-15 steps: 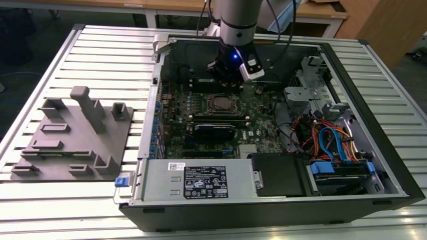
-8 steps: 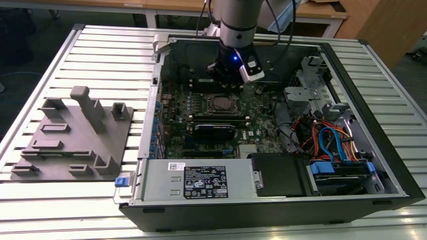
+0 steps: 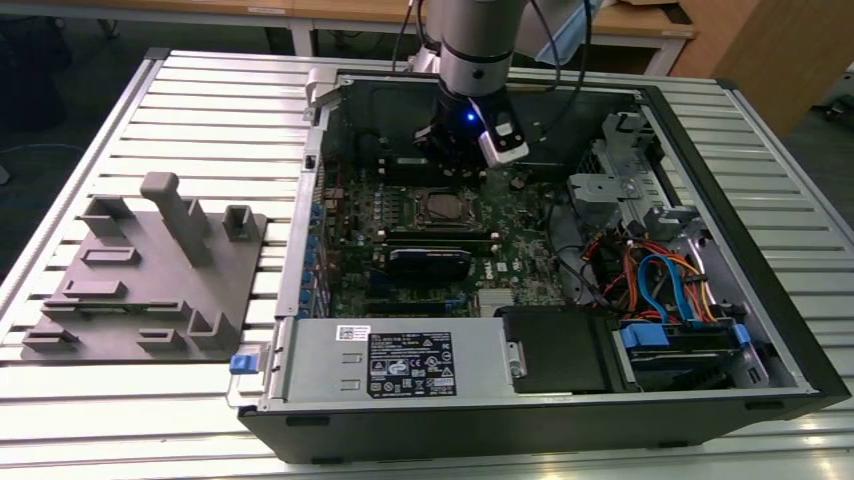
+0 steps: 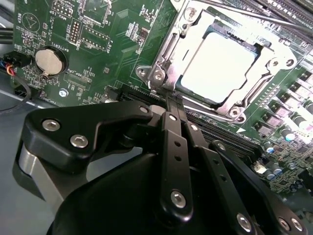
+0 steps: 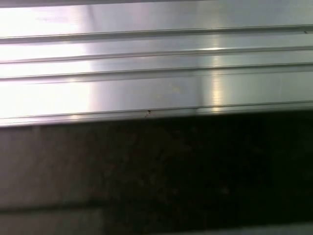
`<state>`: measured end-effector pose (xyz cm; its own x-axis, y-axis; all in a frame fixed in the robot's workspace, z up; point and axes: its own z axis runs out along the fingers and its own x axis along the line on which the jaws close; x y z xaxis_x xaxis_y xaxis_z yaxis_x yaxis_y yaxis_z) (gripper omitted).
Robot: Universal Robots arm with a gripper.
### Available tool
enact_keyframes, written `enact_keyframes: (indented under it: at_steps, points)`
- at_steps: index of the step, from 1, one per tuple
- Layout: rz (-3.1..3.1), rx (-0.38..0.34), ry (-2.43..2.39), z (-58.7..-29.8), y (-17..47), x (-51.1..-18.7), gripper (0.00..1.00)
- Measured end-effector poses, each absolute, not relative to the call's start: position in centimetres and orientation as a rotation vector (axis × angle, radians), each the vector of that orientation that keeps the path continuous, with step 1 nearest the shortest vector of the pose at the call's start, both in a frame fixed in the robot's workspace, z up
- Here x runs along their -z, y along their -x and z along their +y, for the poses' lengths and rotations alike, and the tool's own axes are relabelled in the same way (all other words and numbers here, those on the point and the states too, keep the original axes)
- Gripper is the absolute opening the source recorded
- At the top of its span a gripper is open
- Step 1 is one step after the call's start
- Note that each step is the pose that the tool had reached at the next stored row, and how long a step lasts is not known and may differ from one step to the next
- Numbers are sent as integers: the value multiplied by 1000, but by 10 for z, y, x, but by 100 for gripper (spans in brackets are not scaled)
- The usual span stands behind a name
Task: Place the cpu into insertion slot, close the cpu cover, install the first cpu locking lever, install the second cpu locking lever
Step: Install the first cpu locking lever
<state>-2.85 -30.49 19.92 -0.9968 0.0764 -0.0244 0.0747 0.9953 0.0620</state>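
1. Here, the black gripper (image 4: pixel 168 100) has its fingers (image 4: pixel 177 147) pressed together w/ nothing between them; the tips sit just beside the near edge of the thin grey metal cpu cover (image 4: pixel 172 49), contact can't be told.
2. The flat square silver-topped cpu (image 4: pixel 222 63) lies in the square insertion slot (image 4: pixel 239 95) on the green circuit board (image 4: pixel 98 49), w/ the cover frame down around it.
3. A thin metal lever rod (image 4: pixel 244 14) runs along the far side of the socket; whether it's latched can't be told.
4. In the exterior view the arm (image 3: pixel 474 50) reaches into the open black computer case (image 3: pixel 747 200), gripper (image 3: pixel 454 150) just behind the socket (image 3: pixel 438 207).
5. The case sits on a slatted metal table (image 3: pixel 200 100); a grey fixture block (image 3: pixel 147 280) lies well apart toward the exterior view's left.
6. The first wrist view shows pale metal slats (image 5: pixel 146 73) above a dark band.
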Motion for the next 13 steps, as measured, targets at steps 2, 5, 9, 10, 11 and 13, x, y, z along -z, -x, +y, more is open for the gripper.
enact_keyframes:
  at_steps: [2, 5, 9, 10, 11, 13]
  points:
    - [3111, -94, -118, -305, 29, -201, 10]
    - [3111, -94, -118, -305, 29, -201, 10]
    - [3112, -69, -117, -305, 28, -199, 10]
    - [3112, -62, -117, -305, 28, -198, 10]
    - [3112, -56, -117, -305, 28, -198, 10]
    - [3112, -52, -117, -305, 28, -197, 10]
